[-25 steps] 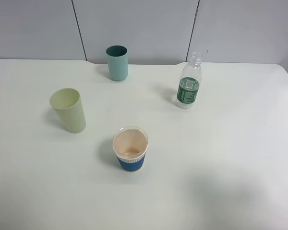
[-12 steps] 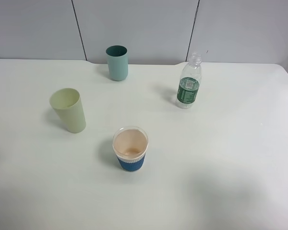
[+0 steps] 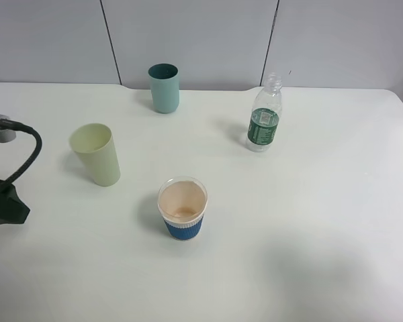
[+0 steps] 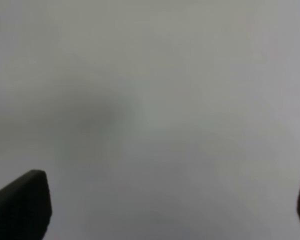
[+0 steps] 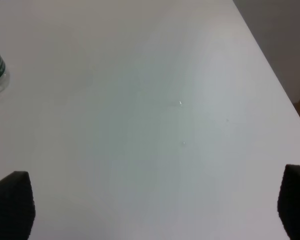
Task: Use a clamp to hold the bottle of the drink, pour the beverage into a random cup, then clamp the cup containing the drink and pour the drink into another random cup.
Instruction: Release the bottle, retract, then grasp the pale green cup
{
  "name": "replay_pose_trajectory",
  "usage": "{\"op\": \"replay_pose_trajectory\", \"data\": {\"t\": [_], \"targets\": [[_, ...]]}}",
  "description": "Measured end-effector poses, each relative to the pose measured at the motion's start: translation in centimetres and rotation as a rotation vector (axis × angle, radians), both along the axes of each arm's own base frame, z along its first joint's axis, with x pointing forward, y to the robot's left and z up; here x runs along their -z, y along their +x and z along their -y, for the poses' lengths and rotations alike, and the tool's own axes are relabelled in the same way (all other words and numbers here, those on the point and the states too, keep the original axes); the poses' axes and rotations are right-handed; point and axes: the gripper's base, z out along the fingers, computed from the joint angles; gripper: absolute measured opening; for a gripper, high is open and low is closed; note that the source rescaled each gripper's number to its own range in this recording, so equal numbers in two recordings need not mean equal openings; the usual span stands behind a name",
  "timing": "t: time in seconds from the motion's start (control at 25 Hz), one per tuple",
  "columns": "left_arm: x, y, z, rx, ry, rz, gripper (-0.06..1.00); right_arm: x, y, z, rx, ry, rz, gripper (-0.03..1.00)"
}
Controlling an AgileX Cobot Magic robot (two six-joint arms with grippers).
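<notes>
Over bare desk (image 3: 309,221), we see left tool (image 4: 170,202) jaws spread wide, holding nothing. Same for right tool (image 5: 155,200). In the high view, bottle (image 3: 264,114) stands upper right, pale cup (image 3: 97,153) left of centre.

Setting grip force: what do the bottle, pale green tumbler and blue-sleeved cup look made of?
Bottle: clear glossy plastic, see-through at the neck. Pale green tumbler: probably plastic, smooth, matte, uniform colour. Blue-sleeved cup: likely paper, with a white rim, beige inside and a ribbed sleeve.

The left pincer (image 4: 162,205) and right pincer (image 5: 152,202) gape wide, holding nothing.
</notes>
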Motion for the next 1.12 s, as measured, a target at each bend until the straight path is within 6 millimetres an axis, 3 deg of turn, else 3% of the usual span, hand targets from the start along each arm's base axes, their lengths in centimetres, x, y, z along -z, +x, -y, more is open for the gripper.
{"op": "replay_pose_trajectory", "data": {"t": [0.32,0.72,1.12], "targets": [[3.4,0.3,0.6,-0.027,-0.049,0.063,1.00,0.0,0.0,0.0,0.000,0.000,0.000,0.97],[5.1,-0.1,1.9,-0.004,-0.102,0.281,1.00,0.0,0.0,0.0,0.000,0.000,0.000,0.97],[7.6,0.4,1.7,-0.115,-0.130,0.296,1.00,0.0,0.0,0.0,0.000,0.000,0.000,0.97]]}}
